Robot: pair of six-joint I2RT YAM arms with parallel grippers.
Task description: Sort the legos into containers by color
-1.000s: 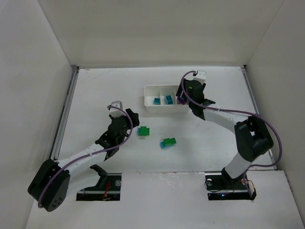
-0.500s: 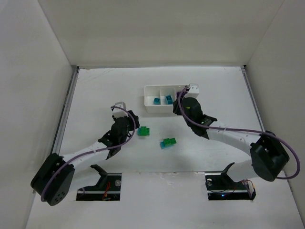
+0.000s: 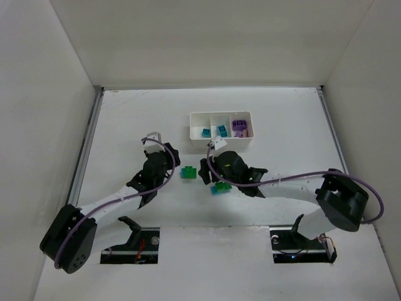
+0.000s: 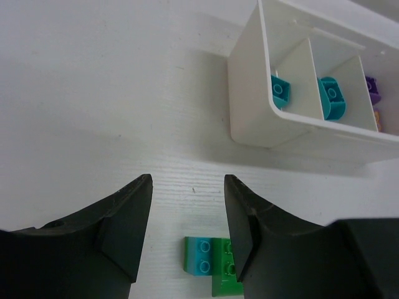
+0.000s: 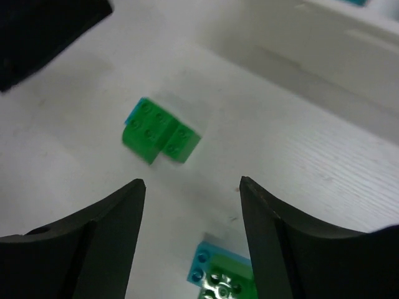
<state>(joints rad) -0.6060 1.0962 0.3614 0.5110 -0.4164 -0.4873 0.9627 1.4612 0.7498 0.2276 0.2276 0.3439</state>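
Note:
A green and teal lego clump (image 3: 188, 172) (image 4: 211, 264) (image 5: 159, 133) lies on the table between my two grippers. My left gripper (image 3: 173, 170) (image 4: 187, 182) is open just left of it, with nothing between its fingers. A second teal and green clump (image 3: 219, 188) (image 5: 222, 278) lies beneath my right gripper (image 3: 204, 172) (image 5: 191, 183), which is open and empty. The white tray (image 3: 195, 139) (image 4: 248, 93) (image 5: 324, 37) of containers holds a teal brick (image 3: 205, 133) (image 4: 280, 93) in its left compartment, another teal brick (image 3: 222, 130) (image 4: 332, 99) in the middle, and purple bricks (image 3: 240, 126) (image 4: 373, 90) on the right.
White walls close in the table on the left, back and right. The left arm's dark wrist (image 5: 43, 25) shows at the top left of the right wrist view, close to the green clump.
My right arm has swung from the tray's right compartment down and left to the two clumps, leaving purple bricks showing in that compartment. The left gripper has hardly moved.

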